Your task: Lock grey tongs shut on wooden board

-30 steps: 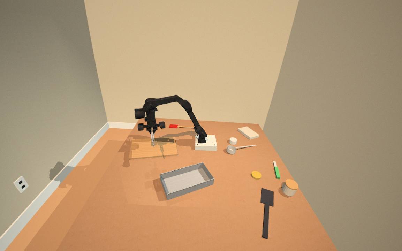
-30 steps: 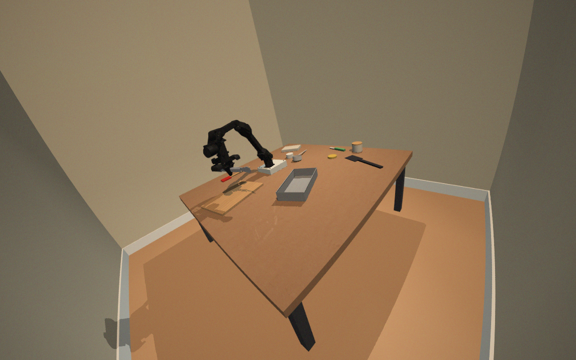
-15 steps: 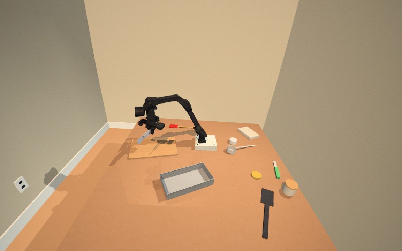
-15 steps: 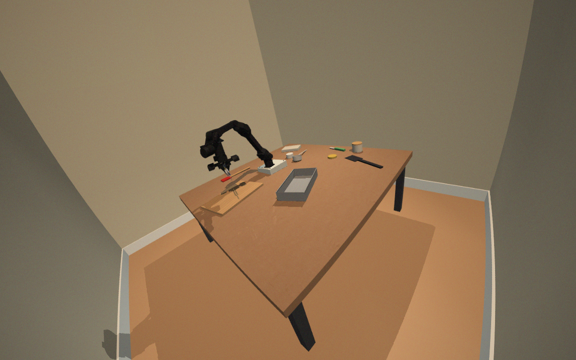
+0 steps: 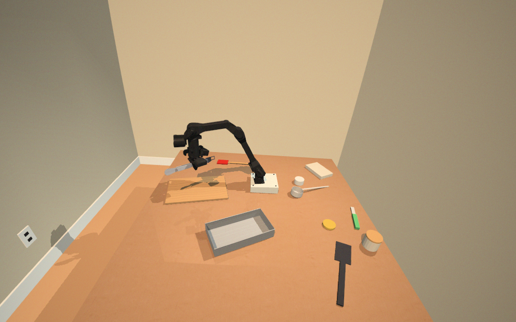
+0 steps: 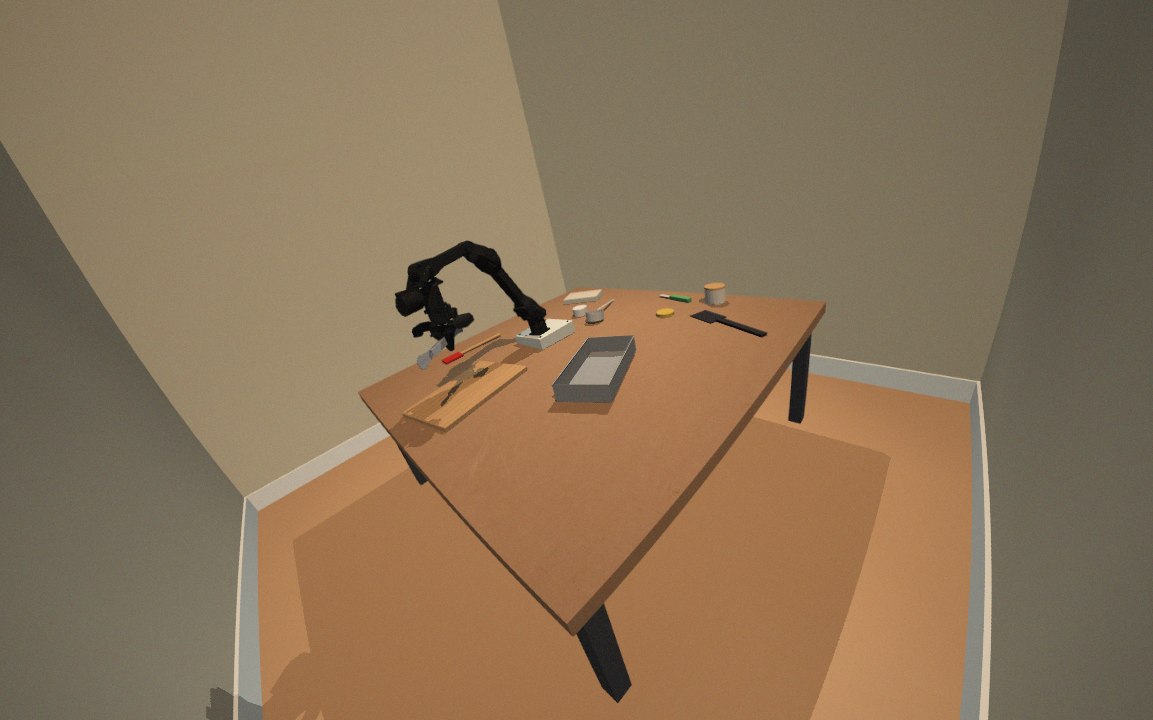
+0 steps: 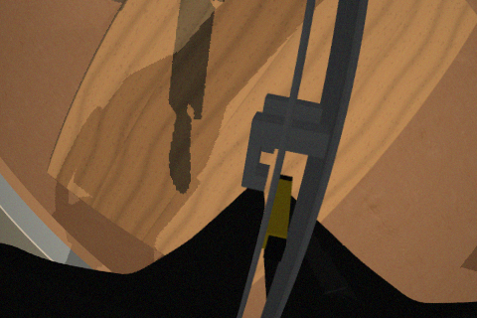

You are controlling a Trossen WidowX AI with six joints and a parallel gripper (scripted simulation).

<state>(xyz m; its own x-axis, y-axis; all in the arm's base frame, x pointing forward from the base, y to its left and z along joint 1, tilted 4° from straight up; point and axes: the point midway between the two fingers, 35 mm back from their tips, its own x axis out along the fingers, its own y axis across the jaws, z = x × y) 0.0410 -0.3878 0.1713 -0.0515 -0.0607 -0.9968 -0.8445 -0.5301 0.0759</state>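
The grey tongs point(image 5: 178, 168) point(image 6: 426, 358) point(image 7: 348, 50) hang in the air above the wooden board point(image 5: 175, 197) point(image 6: 439, 419) point(image 7: 397, 70). My gripper point(image 5: 198, 164) point(image 6: 449, 341) point(image 7: 265, 201) points down and is shut on the tongs, between their ends. In the top view the broad end points left and the open loop end points right and towards the back. In the wrist view the two arms run close together with a narrow gap. Whether the lock is engaged cannot be seen. The roasting tin point(image 5: 243, 245) point(image 6: 582, 394) holds nothing.
A red-headed spatula point(image 5: 223, 162) point(image 6: 452, 358) lies behind the board, near the arm's white base point(image 5: 264, 188) point(image 6: 553, 336). A steel measuring cup point(image 5: 296, 193), a white block point(image 5: 318, 170) and a black spatula point(image 5: 341, 272) lie farther right. The board's left end is near the table's left edge.
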